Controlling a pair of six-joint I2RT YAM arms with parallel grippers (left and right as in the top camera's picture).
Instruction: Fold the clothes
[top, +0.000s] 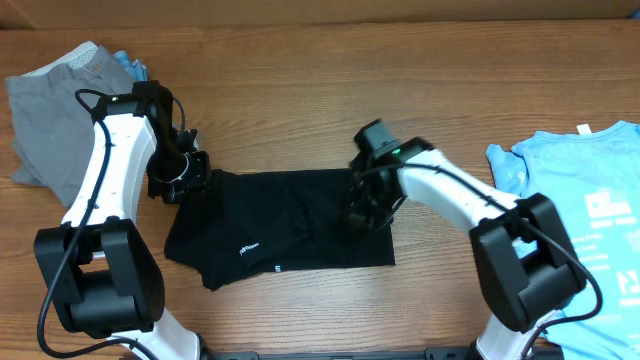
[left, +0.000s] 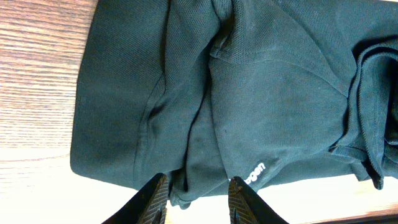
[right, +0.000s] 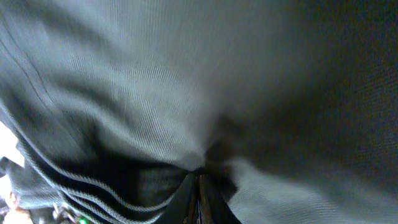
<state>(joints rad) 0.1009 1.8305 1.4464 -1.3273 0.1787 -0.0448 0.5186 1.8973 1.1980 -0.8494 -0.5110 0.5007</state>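
Note:
The black T-shirt (top: 270, 230) lies partly folded on the middle of the table, its small white label facing the front edge. My left gripper (top: 192, 178) is at the shirt's back left corner. In the left wrist view its jaws stand part open above the shirt's edge, with nothing between them. My right gripper (top: 362, 208) is down on the shirt's right part. Seen from the right wrist, its fingers (right: 199, 190) are shut together and pinch a pucker of the black cloth (right: 155, 93).
A grey garment (top: 50, 115) lies at the back left with a bit of light-blue cloth (top: 132, 68) beside it. A light-blue tee with white print (top: 590, 215) lies spread at the right edge. Bare wooden table (top: 300, 100) shows behind the black shirt.

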